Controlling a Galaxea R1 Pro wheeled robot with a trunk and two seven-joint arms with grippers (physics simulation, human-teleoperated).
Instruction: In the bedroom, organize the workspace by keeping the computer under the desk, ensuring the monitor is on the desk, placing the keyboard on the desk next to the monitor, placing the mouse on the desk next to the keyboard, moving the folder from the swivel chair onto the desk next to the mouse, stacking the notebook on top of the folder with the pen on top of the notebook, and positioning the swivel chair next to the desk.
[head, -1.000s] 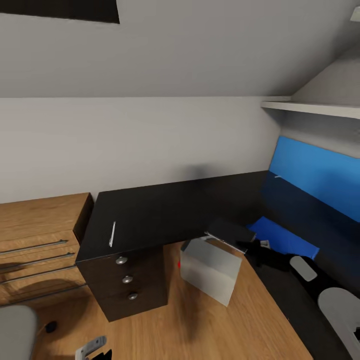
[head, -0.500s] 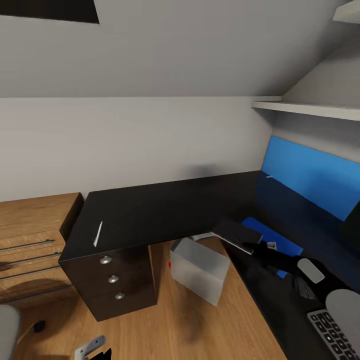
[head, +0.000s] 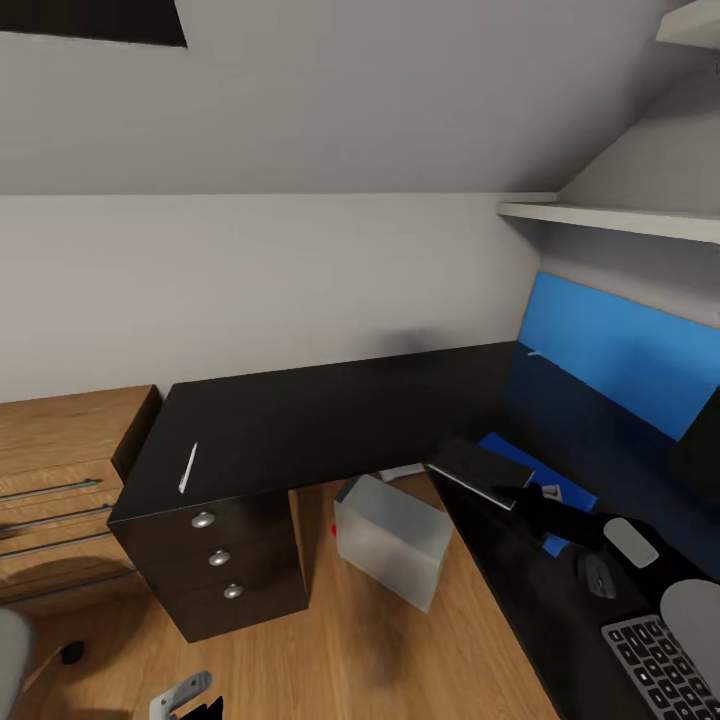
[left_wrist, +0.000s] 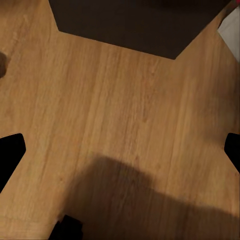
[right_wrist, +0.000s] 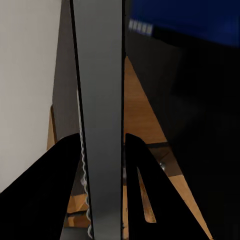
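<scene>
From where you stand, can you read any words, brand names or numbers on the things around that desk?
None can be read.
The keyboard keys carry pale marks, too small and blurred to make out.
The computer, the blue folder and the notebook in the right gripper show no lettering.

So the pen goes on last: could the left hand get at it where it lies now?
Probably not yet. The pen lies free on the desk above the drawers, but the left hand hangs low over the floor and would need raising.

Pen (head: 187, 467) on desk (head: 330, 420) left end, computer (head: 391, 538) under desk, folder (head: 520, 462) right.
</scene>
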